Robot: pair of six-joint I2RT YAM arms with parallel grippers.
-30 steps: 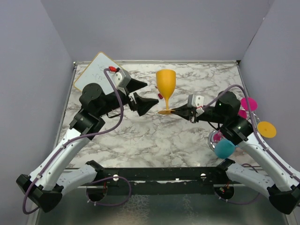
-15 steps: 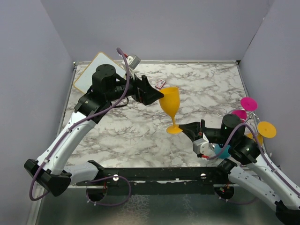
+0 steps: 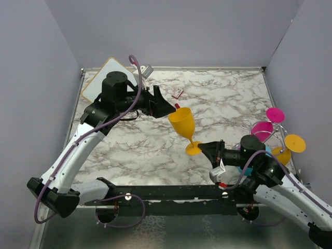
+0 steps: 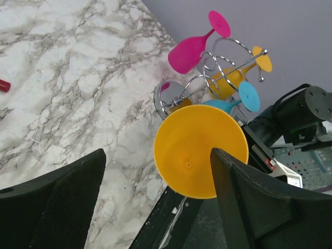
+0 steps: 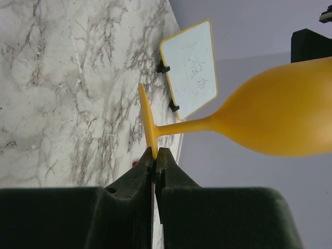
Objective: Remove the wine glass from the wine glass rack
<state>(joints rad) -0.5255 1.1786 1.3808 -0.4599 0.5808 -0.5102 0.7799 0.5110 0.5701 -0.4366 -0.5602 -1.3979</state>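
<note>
Here the right gripper (image 5: 155,150) pinches the orange wine glass (image 3: 182,123) by its foot, presenting the bowl to the spread left gripper (image 3: 167,108), likely for handover.

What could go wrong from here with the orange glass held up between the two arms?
The right pincer grips the wine glass only by the thin edge of its foot, so the tilted glass could pivot or slip and drop onto the table. The left pincer stands open at the bowl's mouth; closing off-centre might knock it loose.
</note>
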